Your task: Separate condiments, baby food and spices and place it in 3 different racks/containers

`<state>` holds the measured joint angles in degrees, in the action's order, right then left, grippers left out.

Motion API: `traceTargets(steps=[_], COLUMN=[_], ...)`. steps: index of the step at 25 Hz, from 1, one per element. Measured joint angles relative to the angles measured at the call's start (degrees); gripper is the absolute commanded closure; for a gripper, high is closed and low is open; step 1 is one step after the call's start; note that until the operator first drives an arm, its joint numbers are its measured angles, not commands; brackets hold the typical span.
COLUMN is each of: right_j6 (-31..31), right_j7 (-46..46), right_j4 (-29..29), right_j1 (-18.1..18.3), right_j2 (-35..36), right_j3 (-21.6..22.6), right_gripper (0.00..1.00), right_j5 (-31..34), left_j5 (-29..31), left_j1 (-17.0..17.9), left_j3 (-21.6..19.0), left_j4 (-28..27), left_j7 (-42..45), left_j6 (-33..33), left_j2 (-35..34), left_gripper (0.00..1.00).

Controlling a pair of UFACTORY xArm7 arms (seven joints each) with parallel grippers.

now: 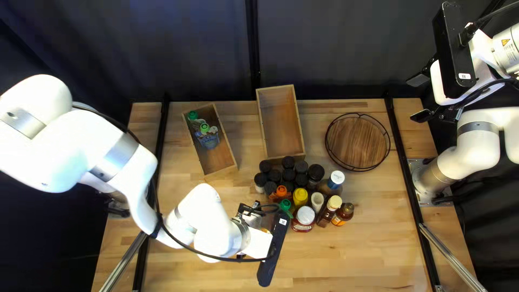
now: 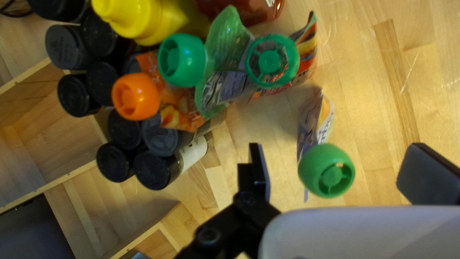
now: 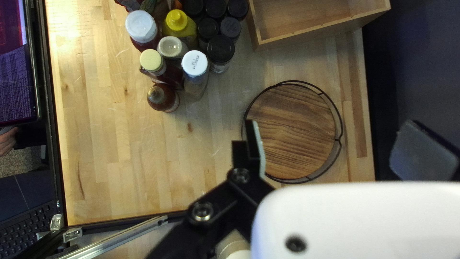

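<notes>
Jaws on my left gripper (image 1: 256, 242) are spread wide, and a green-capped pouch (image 2: 327, 170) sits between them on the bench (image 1: 351, 259), gaps on both sides. Just ahead there's a pair of green-capped pouches (image 2: 223, 88), then an orange-capped pouch (image 2: 136, 96) mixed in with the black-capped jars (image 2: 155, 168) and a yellow bottle (image 2: 139, 21).

Next to those I've got a white-lidded jar (image 1: 305, 215) and a few sauce bottles (image 1: 334, 203), all bunched up. Further out, the left wooden box (image 1: 229, 151) has some packed pouches (image 1: 209, 138) inside, the middle wooden box (image 1: 279, 119) is right behind the black caps, and a round wire-rimmed tray (image 1: 358, 141) is off to the right.

My right gripper (image 1: 420, 98) hangs past that tray, jaws wide too. Its wrist cam also catches somebody's hand (image 3: 7, 140) and a keyboard (image 3: 28, 230) beyond the bench.
</notes>
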<state>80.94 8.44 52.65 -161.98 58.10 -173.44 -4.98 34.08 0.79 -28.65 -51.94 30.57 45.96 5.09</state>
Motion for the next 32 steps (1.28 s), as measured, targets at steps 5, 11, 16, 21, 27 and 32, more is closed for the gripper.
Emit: traceTargets(steps=[5, 11, 16, 21, 27, 32], right_j6=[0.0, 0.0, 0.0, 0.0, 0.0, 0.0], right_j7=[0.0, 0.0, 0.0, 0.0, 0.0, 0.0], right_j4=[0.0, 0.0, 0.0, 0.0, 0.0, 0.0], right_j1=[0.0, 0.0, 0.0, 0.0, 0.0, 0.0], right_j2=[0.0, 0.0, 0.0, 0.0, 0.0, 0.0], right_j3=[0.0, 0.0, 0.0, 0.0, 0.0, 0.0], right_gripper=[0.00, 0.00, 0.00, 0.00, 0.00, 0.00], right_j5=[0.0, 0.0, 0.0, 0.0, 0.0, 0.0], left_j5=[-7.0, -22.0, -26.7, -26.7, -23.6, -21.0], left_j1=[-0.4, 0.1, -0.4, -3.7, -8.4, -11.8], left_j3=[0.1, 4.2, 9.5, 15.4, 19.6, 21.6], left_j4=[0.0, 1.6, 4.9, 10.6, 16.9, 20.7], left_j7=[-5.5, -18.8, -23.8, -25.5, -25.3, -23.8], left_j6=[1.8, 9.2, 16.7, 21.8, 18.5, 13.2], left_j2=[-3.0, -15.5, -26.1, -35.2, -37.5, -36.1], left_gripper=[1.00, 1.00, 1.00, 1.00, 1.00, 1.00])
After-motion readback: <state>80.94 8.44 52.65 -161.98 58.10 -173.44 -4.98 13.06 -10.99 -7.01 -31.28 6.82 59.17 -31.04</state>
